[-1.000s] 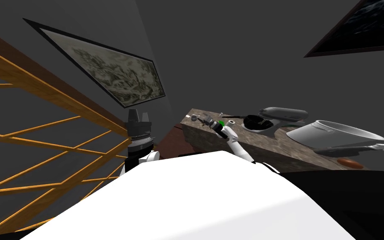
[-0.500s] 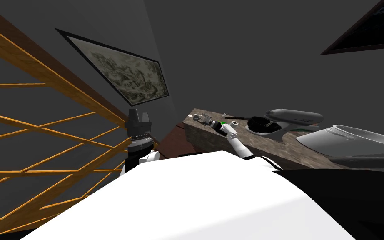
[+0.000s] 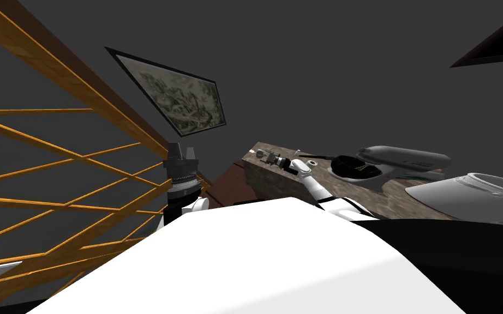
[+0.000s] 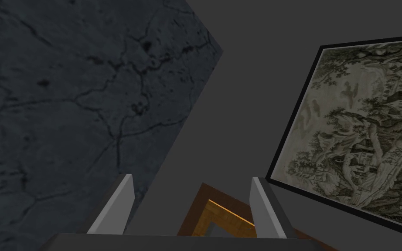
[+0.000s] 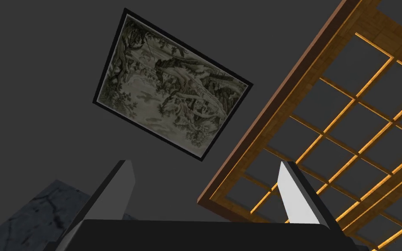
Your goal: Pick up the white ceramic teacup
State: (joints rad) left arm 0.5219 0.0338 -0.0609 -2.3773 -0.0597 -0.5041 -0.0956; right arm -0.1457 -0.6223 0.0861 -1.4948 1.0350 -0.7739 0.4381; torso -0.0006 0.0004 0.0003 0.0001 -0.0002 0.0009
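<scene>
A small white teacup (image 3: 312, 162) stands on the stone-topped counter (image 3: 392, 199), just behind my right forearm. My right gripper (image 3: 263, 157) hovers over the counter's left end, to the left of the cup and apart from it. In the right wrist view its fingers (image 5: 121, 183) stand wide open with nothing between them, aimed at the wall. My left gripper (image 3: 182, 149) is raised upright beside my chest, away from the counter. It too is open and empty (image 4: 191, 176).
On the counter to the right of the cup are a black bowl (image 3: 354, 166), a grey mixer-like appliance (image 3: 406, 158) and a large white vessel (image 3: 479, 191). A wooden lattice screen (image 3: 54, 163) stands close on the left. A framed picture (image 3: 185, 101) hangs on the wall.
My view has swung to the left, so the counter and its things sit further right in the picture. The right arm stays over the counter's left end. The left arm holds still.
</scene>
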